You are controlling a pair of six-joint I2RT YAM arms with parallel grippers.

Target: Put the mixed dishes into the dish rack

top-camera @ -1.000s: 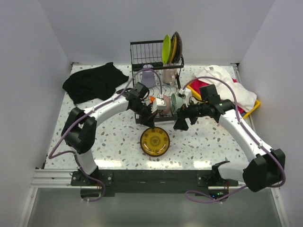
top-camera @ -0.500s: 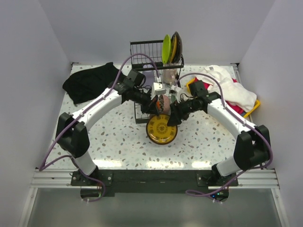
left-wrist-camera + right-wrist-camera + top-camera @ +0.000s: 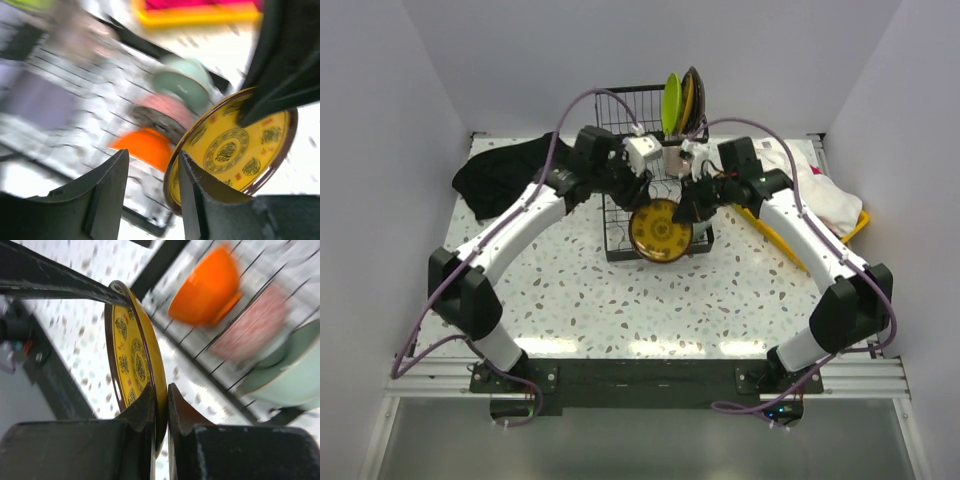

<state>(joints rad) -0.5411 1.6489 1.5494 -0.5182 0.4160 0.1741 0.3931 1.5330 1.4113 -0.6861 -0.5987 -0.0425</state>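
At the far left a black cloth (image 3: 515, 170) lies on the speckled surface (image 3: 580, 290), well apart from the work. The left arm reaches in over the dish rack (image 3: 608, 240). The left end effector (image 3: 151, 165) has its jaws parted, with nothing clamped between them. The left edge of the yellow plate (image 3: 660, 230) sits just beside its inner right finger, and I cannot tell whether the two touch.

On the rack's lower grid three bowls stand in a row: an orange bowl (image 3: 142, 147), a red-patterned bowl (image 3: 165, 112) and a pale green bowl (image 3: 182, 82). In the raised back section a lime green plate (image 3: 671, 103) and a black plate (image 3: 692, 98) stand on edge.

The yellow plate hangs on edge above the front of the lower grid, clear of the surface, its patterned face toward the overhead camera. The right end effector (image 3: 161, 390) is closed tight on its dark rim and carries it alone.

The plate looks stiff, glazed and breakable, so it is probably slippery under the pads and likely to pivot in a thin edge pinch. The rim is the only sensible hold, with the pads set well over the lip. It should go into a slot gently.

To the right a yellow tray (image 3: 772, 232) holds a white cloth (image 3: 825, 195).
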